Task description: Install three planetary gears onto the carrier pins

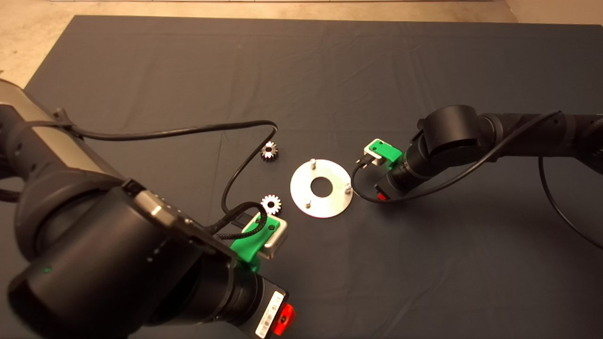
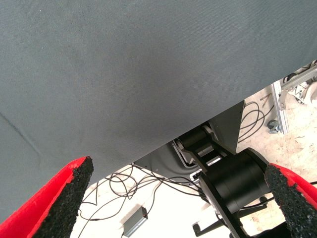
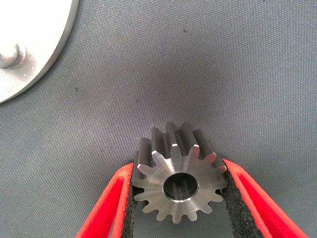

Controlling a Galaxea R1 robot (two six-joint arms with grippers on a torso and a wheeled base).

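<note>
The silver disc [image 1: 330, 203] lies mid-mat with its three carrier pins upright: one at the back [image 1: 312, 163], one at the right [image 1: 347, 188], one at the front [image 1: 307, 203]. All pins are bare. Two planetary gears lie on the mat left of the disc, one farther back [image 1: 269, 150], one nearer [image 1: 271, 204]. My right gripper [image 1: 380, 196] is low just right of the disc. In the right wrist view it [image 3: 178, 167] is shut on the third gear [image 3: 179, 184], with the disc's edge [image 3: 34, 39] and a pin [image 3: 12, 54] beyond. My left gripper [image 2: 177, 168] is open and empty at the mat's front.
The left arm's black cable [image 1: 235, 165] loops over the mat close to both loose gears. The left wrist view looks past the mat's edge [image 2: 163, 148] at floor cables and the robot's base [image 2: 233, 183]. Bare dark mat [image 1: 424, 263] spreads behind and right of the disc.
</note>
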